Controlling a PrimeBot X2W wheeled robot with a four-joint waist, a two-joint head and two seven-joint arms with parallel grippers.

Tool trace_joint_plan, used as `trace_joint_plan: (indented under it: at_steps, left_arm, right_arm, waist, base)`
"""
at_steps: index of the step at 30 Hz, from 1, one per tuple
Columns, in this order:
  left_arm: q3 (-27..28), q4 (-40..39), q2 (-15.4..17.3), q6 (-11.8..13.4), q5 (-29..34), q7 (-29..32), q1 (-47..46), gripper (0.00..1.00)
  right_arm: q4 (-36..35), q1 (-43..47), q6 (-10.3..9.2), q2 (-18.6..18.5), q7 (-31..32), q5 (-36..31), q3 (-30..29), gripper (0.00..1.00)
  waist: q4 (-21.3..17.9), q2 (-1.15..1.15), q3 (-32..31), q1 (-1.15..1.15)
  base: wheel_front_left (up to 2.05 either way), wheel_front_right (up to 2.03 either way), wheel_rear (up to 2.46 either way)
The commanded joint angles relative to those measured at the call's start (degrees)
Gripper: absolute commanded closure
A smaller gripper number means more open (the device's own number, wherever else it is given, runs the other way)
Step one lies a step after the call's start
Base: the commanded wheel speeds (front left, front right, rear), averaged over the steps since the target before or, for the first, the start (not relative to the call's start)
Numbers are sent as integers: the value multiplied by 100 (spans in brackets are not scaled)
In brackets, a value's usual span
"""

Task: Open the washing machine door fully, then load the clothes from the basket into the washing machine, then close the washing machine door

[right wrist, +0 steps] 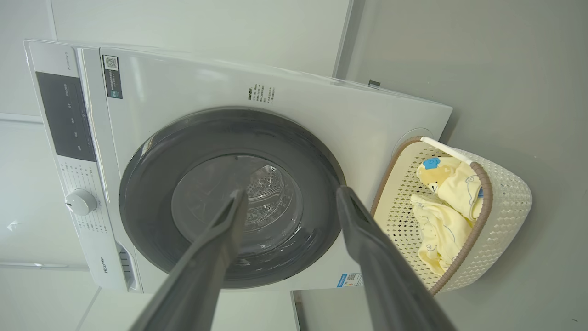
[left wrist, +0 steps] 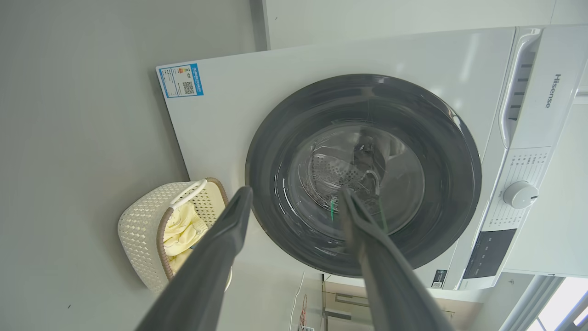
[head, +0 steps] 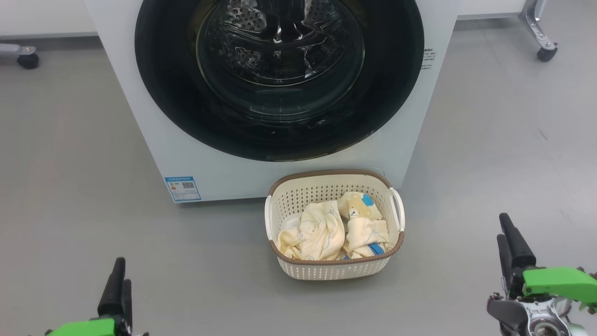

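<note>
- The far-left castor (head: 28, 59) sits at the upper left edge of the head view, on the grey floor (head: 70, 177), well apart from the machine.
- The left pincer (head: 123, 270) rises from the lower left edge, released and empty. In the left wrist view its two fingers (left wrist: 220, 248) stand apart, with the door showing through the gap. Bare floor lies on every side of it.
- A broad stretch of bare floor runs from that pincer up to the machine's left side and across to the basket.
- The machine (head: 140, 121) stands at top centre, its upper part cut by the top edge of the head view. A blue label (head: 182, 187) sits low at its front left corner.
- The door (head: 168, 107) is shut, flat against the machine's front. Its black rim takes up nearly the whole width of the front, and its lower edge ends above the basket. The steel drum (head: 242, 21) shows through the glass.
- The basket (head: 326, 270) stands upright on the floor just before the machine's lower front, right of the machine's middle. Its back rim is close to the front panel; I cannot tell whether they touch. White handles (head: 397, 207) sit at its two ends.
- The clothes (head: 322, 233) lie crumpled inside the basket in two pale yellow heaps side by side, all within the rim.
- Bare floor lies between the basket's right end and the right pincer.
- The right pincer (head: 502, 225) stands at the lower right edge, released and empty, its fingers (right wrist: 363, 239) apart in the right wrist view.
- The far-right castor (head: 545, 52) sits at the top right corner, apart from the machine.
</note>
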Motion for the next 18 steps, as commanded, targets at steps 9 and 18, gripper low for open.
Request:
trace_joint_plan:
  at_steps: [9, 18]
  left_arm:
    - [124, -597, 85, -27, 490, -204, -298, 0]
    - [105, -899, 92, -30, 1193, -355, -310, 0]
  right_arm:
    - [-447, -479, -6, -69, -199, -626, 125, 0]
    - [-692, -577, -8, -75, -350, -1430, 242, 0]
  waist:
    - [-1, 0, -16, 0]
    - [2, 0, -26, 0]
  base:
    - [0, 0, 0]
    - [0, 0, 0]
